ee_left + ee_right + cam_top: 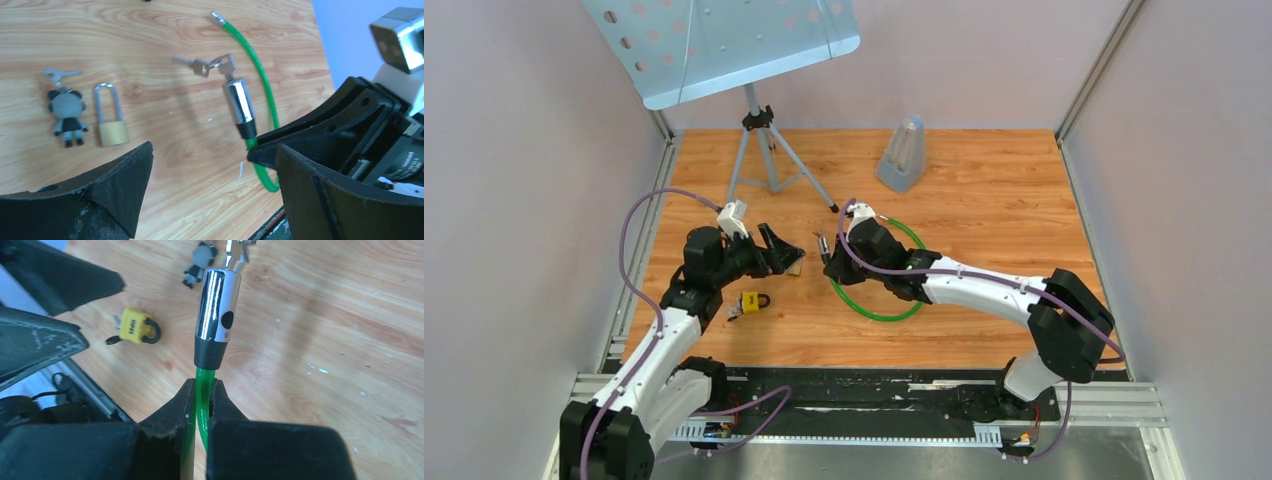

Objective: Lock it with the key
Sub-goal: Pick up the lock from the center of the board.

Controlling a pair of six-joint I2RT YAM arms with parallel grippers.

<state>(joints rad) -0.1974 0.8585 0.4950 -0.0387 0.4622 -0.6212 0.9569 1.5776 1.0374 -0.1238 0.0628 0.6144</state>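
Note:
A green cable lock (894, 312) lies looped on the wooden floor. Its chrome lock body (216, 310) has a key (227, 62) in its end, with a second key (192, 64) on the same ring. My right gripper (202, 390) is shut on the green cable (203, 377) just below the chrome body (239, 105). The cable's bare free end (216, 16) lies apart from the body. My left gripper (212, 160) hovers open just left of the lock body, with nothing between its fingers.
A brass padlock (111, 120) and a grey panda keychain (67, 112) lie left of the lock body. A yellow padlock (754, 301) sits nearer the left arm. A music stand's tripod (764, 150) and a grey metronome (903, 153) stand at the back.

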